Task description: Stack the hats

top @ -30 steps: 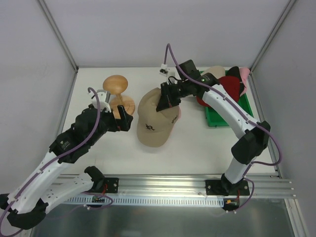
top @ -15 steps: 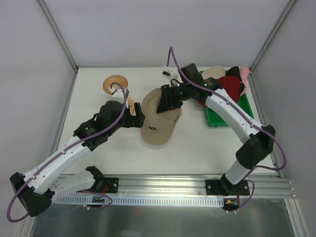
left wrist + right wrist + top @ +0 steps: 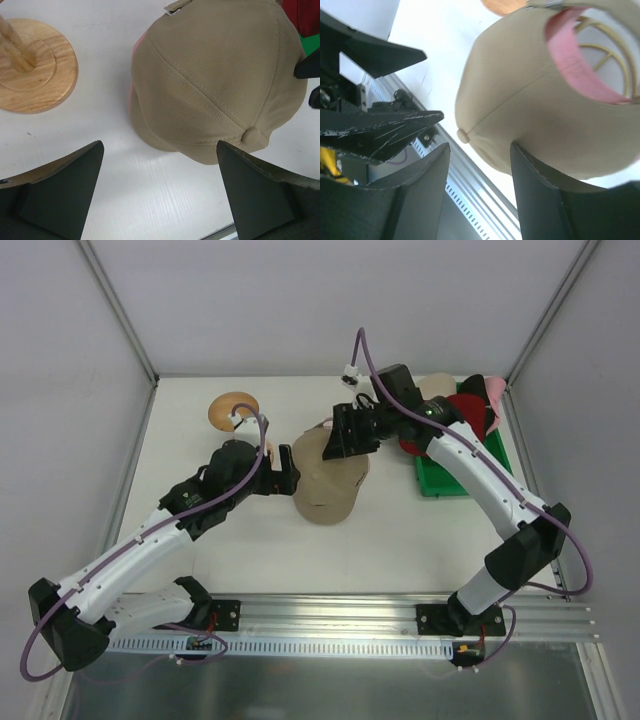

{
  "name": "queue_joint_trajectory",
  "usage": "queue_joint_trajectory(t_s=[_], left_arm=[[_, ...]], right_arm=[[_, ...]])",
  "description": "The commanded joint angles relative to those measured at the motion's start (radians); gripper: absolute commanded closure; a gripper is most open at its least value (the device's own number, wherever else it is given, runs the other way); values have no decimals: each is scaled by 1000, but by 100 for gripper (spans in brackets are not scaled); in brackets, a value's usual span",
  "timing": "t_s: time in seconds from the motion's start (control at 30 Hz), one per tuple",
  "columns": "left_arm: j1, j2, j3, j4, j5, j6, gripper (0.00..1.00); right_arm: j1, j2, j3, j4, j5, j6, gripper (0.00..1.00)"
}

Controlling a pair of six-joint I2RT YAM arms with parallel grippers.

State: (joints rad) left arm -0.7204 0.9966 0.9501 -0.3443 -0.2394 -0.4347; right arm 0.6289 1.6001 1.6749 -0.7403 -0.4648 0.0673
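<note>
The tan cap [image 3: 330,490] sits crown-up at the table's middle, over pink hat fabric [image 3: 570,55] and a gold wire stand [image 3: 605,50] seen through its back opening. My right gripper [image 3: 340,440] is at the cap's far side with jaws apart, and the crown [image 3: 520,90] rests against one finger [image 3: 540,195]. My left gripper [image 3: 288,480] is wide open just left of the cap [image 3: 215,75], not touching it. The red cap [image 3: 462,418], the cream hat [image 3: 437,387], the black hat [image 3: 473,388] and a bit of pink fabric [image 3: 495,392] lie piled at the far right.
A green tray [image 3: 440,485] holds the hat pile at the right wall. The mushroom-shaped wooden stand [image 3: 232,408] stands far left; its round base [image 3: 35,75] lies close to my left fingers. A metal rail [image 3: 330,615] runs along the near edge.
My left gripper has swung right, from by the wooden stand to the cap's left side. The tan cap has turned, so its front logo barely shows. My right gripper shifted slightly right.
</note>
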Motion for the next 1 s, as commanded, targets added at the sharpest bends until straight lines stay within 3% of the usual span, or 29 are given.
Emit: queue_joint_trajectory(t_s=[0.0, 0.17, 0.43, 0.97], left_arm=[[-5, 7, -4, 39, 20, -16, 1], [-5, 16, -1, 39, 20, -16, 1], [-5, 27, 6, 39, 15, -12, 1], [-5, 57, 26, 41, 9, -9, 2]], right_arm=[[-34, -26, 77, -18, 94, 37, 47], [-103, 47, 186, -65, 153, 37, 51], [-112, 273, 451, -215, 267, -92, 56], [-129, 429, 468, -232, 322, -152, 67]])
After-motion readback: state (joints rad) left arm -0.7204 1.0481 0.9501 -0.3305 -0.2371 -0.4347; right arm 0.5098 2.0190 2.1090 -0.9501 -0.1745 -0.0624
